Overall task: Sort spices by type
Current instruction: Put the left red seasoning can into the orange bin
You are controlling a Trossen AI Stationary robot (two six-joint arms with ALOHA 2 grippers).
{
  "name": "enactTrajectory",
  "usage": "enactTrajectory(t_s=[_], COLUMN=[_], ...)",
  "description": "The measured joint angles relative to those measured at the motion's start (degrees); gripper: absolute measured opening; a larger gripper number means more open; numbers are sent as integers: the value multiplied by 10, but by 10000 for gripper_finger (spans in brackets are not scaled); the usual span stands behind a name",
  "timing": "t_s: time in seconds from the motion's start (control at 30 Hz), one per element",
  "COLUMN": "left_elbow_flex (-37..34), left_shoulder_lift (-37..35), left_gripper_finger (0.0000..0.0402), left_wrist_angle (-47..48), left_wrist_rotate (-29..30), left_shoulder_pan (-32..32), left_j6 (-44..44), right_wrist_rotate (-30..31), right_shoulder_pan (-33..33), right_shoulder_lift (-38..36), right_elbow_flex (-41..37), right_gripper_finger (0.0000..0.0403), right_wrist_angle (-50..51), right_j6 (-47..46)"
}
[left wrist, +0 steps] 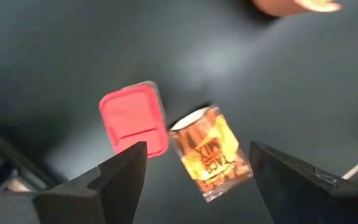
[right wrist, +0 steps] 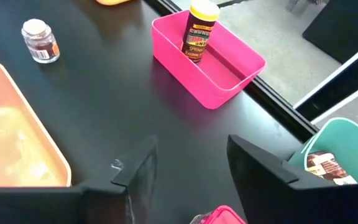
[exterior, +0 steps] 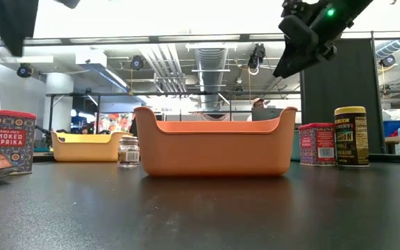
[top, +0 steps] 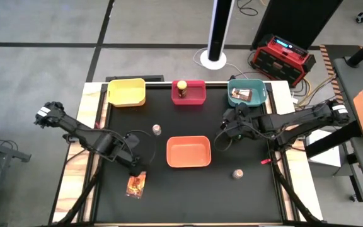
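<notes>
One yellow-lidded dark jar (top: 182, 87) stands in the red plastic tray (top: 197, 98), and a flat brown printed packet (top: 240, 94) lies in the teal tray (top: 259, 99). The rest seems unsorted: two grey-topped clear shakers (top: 157, 129) (top: 238, 173) on the black table (top: 244, 202), an orange packet (top: 135, 185) and a red tub (left wrist: 134, 119) under the left gripper (left wrist: 197, 177), whose fingers stand wide and empty. The right gripper (right wrist: 188, 160) hovers near the teal tray, half open, holding nothing.
</notes>
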State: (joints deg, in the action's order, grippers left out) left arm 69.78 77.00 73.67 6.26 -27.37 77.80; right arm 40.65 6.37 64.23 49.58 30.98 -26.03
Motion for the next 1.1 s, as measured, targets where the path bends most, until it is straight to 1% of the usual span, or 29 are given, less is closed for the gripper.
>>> enactTrajectory(t_s=[0.13,0.23,0.33,0.5,0.6,0.77,0.93,1.1], left_elbow_flex=[-45,-70,-85,-92,-96,-107,-139,-181], left_shoulder_lift=[-28,-40,-43,-27,-15,2,3,-2], left_gripper_finger=[267,270,285,319,331,333,333,333], left_wrist_angle=[2,-1,-10,-11,-12,-20,-40,-100], left_wrist_rotate=[2,2,2,2,7,7,7,8], left_shoulder_pan=[0,0,0,0,0,0,0,1], left_j6=[63,86,99,99,92,82,82,73], right_wrist_rotate=[0,0,0,0,0,0,-1,-1], right_shoulder_pan=[0,0,0,0,0,0,0,0], right_shoulder_lift=[0,0,0,0,0,0,0,0], right_elbow_flex=[0,0,0,-2,-2,-3,-3,-3], right_gripper_finger=[203,213,221,232,239,252,263,272], right_wrist_angle=[0,0,1,2,1,1,1,1], right_j6=[4,5,7,8,8,7,7,7])
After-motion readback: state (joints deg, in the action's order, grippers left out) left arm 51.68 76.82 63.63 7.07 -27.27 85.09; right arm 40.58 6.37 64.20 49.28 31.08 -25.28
